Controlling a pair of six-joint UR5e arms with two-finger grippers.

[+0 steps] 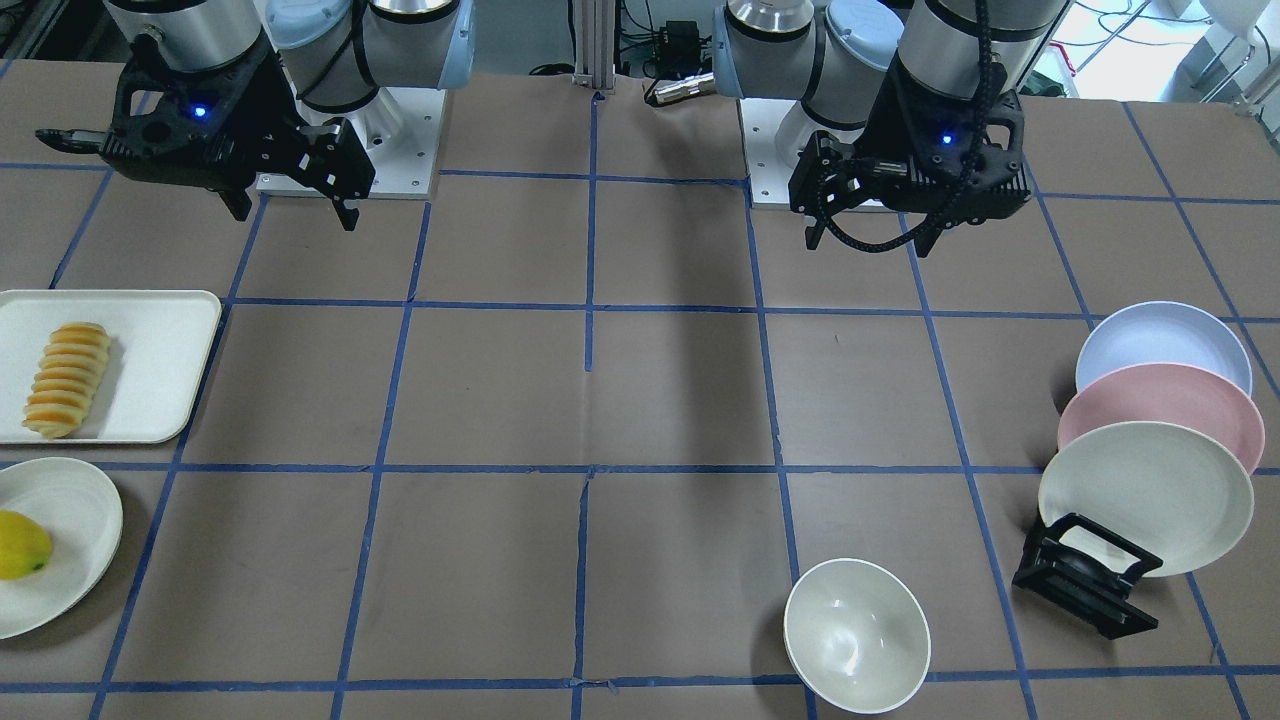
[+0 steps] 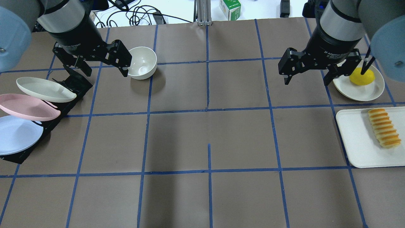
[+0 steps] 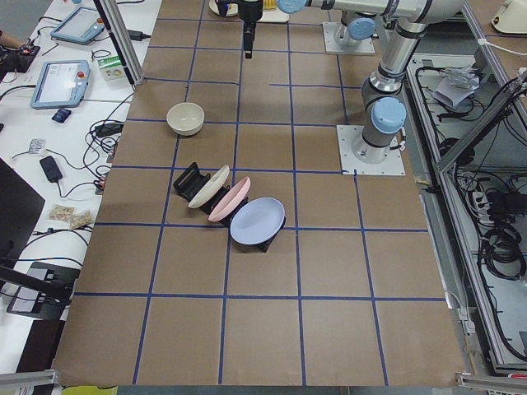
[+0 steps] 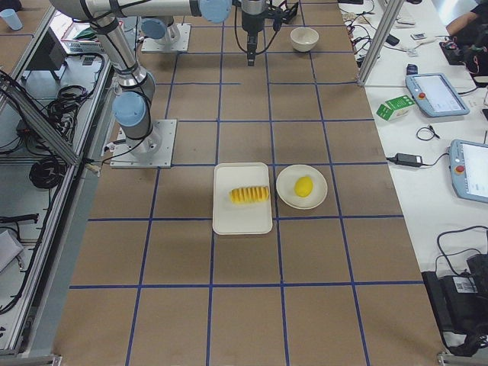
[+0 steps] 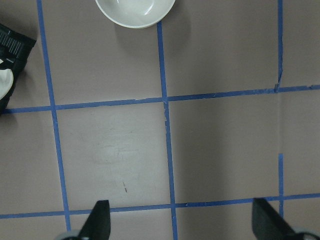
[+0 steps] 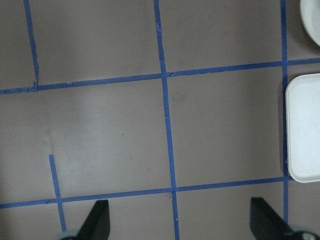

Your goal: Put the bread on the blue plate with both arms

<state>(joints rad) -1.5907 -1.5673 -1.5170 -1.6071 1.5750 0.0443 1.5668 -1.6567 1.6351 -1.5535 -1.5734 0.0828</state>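
Note:
The bread [image 1: 68, 380] is a ridged orange-yellow loaf lying on a white tray [image 1: 150, 330] on my right side; it also shows in the overhead view [image 2: 383, 127] and the exterior right view [image 4: 249, 195]. The blue plate [image 1: 1165, 345] leans in a black rack [image 1: 1085, 580] behind a pink plate [image 1: 1160, 410] and a cream plate [image 1: 1145, 495] on my left side; it also shows in the overhead view [image 2: 15, 134]. My left gripper [image 2: 106, 71] is open and empty, high above the table near the rack. My right gripper [image 2: 307, 79] is open and empty, high above the table beside the tray.
A white bowl [image 2: 142, 62] stands on the table beyond my left gripper. A yellow lemon-like fruit [image 2: 361, 76] lies on a small cream plate [image 2: 373, 91] next to the tray [image 2: 354, 136]. Blue tape lines mark a grid on the brown table.

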